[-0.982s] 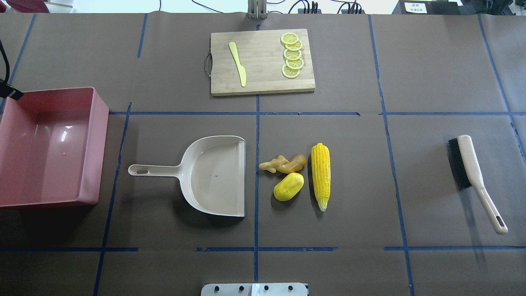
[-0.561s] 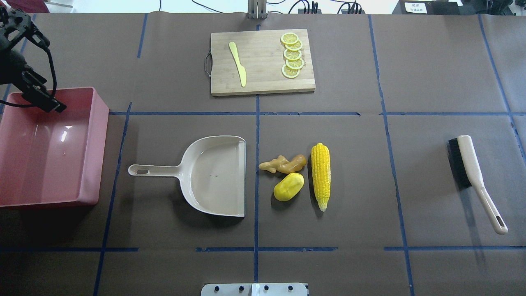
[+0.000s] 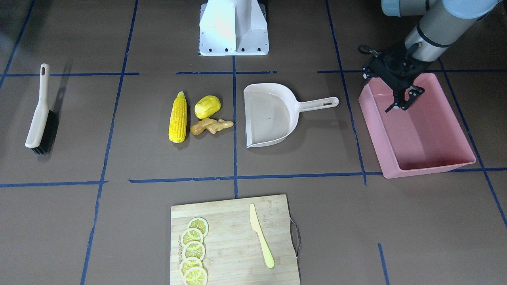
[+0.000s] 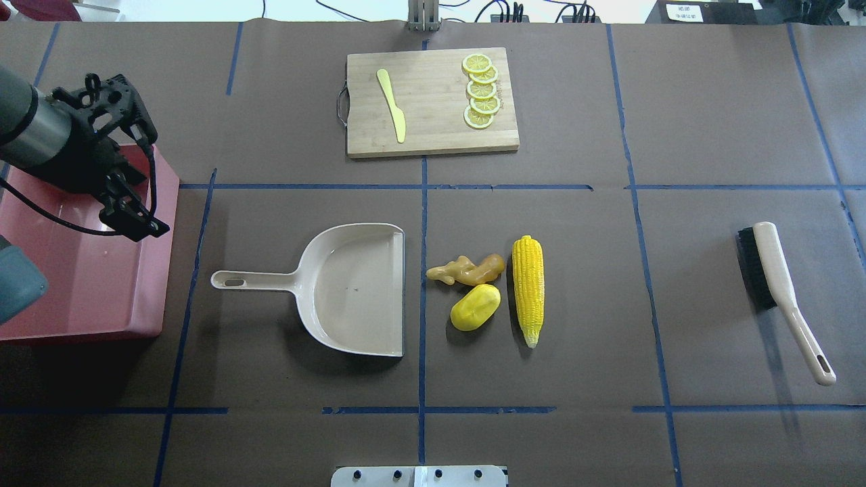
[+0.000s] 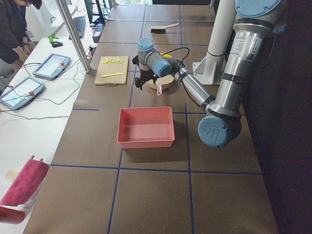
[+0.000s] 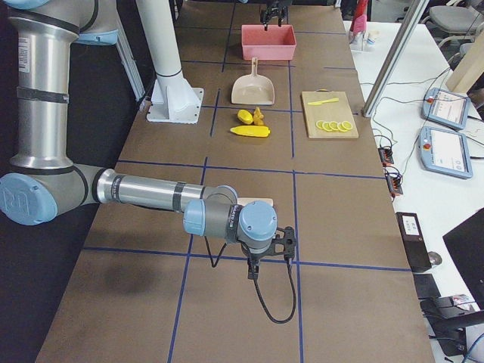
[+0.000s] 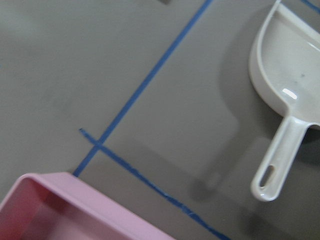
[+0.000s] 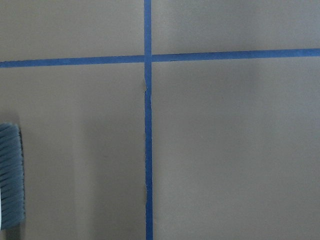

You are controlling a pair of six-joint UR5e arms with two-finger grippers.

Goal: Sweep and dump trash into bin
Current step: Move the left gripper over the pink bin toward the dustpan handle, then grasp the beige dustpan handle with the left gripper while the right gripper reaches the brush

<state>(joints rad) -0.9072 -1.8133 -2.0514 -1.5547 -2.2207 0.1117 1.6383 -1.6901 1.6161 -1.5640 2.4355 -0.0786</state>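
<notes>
Trash (image 4: 484, 297): corn cob (image 4: 528, 287), potato lump (image 4: 472, 311) and ginger root (image 4: 467, 269), bunched on the counter (image 4: 609, 338) just beside the dustpan (image 4: 352, 291) lip, well apart from the pink bin (image 4: 154, 270). Left gripper (image 3: 404, 101) above the bin, jaws apparently parted, empty; right gripper (image 6: 268, 253) near the brush (image 4: 771, 270), jaws open. Probable step: seize the pan handle squarely, keeping the lip flat. Brown paper, blue tape grid; operators' desks alongside.

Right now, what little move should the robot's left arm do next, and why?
Probably slide the left gripper sideways, away from the pink bin and toward the dustpan handle. It hovers above the empty bin's edge holding nothing, the dustpan lies untouched, and the trash waits by its open mouth.
</notes>
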